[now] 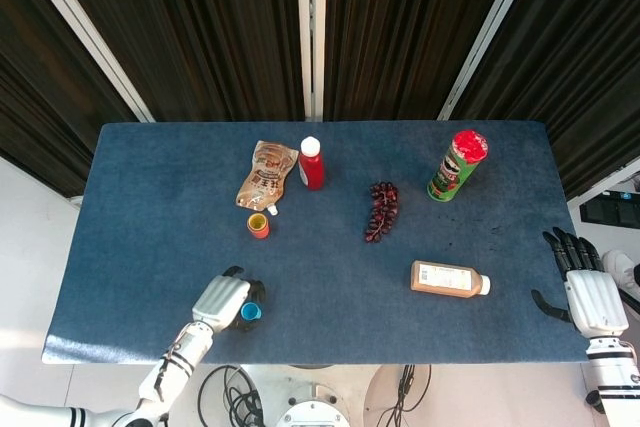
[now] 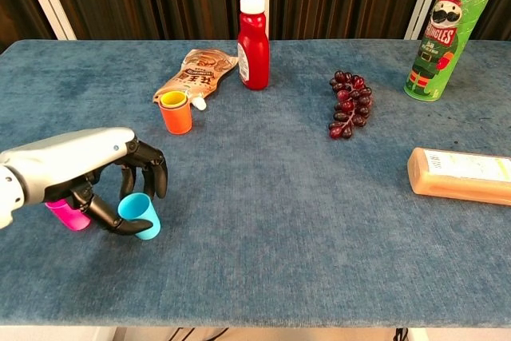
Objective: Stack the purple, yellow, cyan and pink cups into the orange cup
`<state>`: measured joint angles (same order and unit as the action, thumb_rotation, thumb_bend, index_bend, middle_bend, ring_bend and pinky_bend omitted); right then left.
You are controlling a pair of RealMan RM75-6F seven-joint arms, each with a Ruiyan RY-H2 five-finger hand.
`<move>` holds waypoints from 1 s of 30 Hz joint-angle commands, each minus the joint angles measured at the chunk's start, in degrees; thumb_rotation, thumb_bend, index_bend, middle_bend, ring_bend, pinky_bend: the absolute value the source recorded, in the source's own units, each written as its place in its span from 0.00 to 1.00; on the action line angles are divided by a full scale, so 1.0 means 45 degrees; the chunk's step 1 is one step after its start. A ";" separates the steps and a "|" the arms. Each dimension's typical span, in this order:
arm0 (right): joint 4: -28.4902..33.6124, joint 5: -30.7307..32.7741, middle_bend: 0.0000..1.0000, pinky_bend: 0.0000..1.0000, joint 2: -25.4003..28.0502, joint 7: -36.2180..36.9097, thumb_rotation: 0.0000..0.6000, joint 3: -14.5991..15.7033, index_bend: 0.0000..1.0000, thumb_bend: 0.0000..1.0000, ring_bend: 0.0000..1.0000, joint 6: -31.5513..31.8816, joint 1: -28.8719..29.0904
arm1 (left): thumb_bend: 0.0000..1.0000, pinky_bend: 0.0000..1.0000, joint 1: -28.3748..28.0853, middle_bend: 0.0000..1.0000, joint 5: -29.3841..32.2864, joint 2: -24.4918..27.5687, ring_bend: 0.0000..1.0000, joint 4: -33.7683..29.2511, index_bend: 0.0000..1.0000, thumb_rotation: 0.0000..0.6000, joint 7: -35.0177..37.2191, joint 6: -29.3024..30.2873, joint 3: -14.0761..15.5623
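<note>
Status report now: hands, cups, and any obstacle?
Left hand grips tilted cyan cup; right hand open, idle at table edge. Pink cup behind left hand. Orange cup holds yellow. Path to orange looks clear.

On the bench (image 2: 263, 277), the pouch (image 2: 196, 72) lies left of the ketchup bottle (image 2: 253, 37); grapes (image 2: 349, 104) lie between it and the can (image 2: 435, 33), with a flat bottle (image 2: 461, 175) nearer.

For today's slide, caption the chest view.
Left robot hand grips the tilted cyan cup beside the pink cup.
</note>
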<state>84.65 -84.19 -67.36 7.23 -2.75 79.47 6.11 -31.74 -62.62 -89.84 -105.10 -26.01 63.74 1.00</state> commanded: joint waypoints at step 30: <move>0.0168 -0.0101 0.00 0.00 0.0301 0.0198 1.00 0.0000 0.00 0.22 0.00 0.0368 -0.0233 | 0.25 0.18 -0.4345 0.50 0.6272 0.1676 0.56 0.1428 0.49 1.00 -0.1294 -0.2481 -0.4475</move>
<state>85.37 -84.64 -66.03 8.10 -2.75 81.15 5.05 -49.88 -36.20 -82.06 -100.53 -32.44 53.91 -18.60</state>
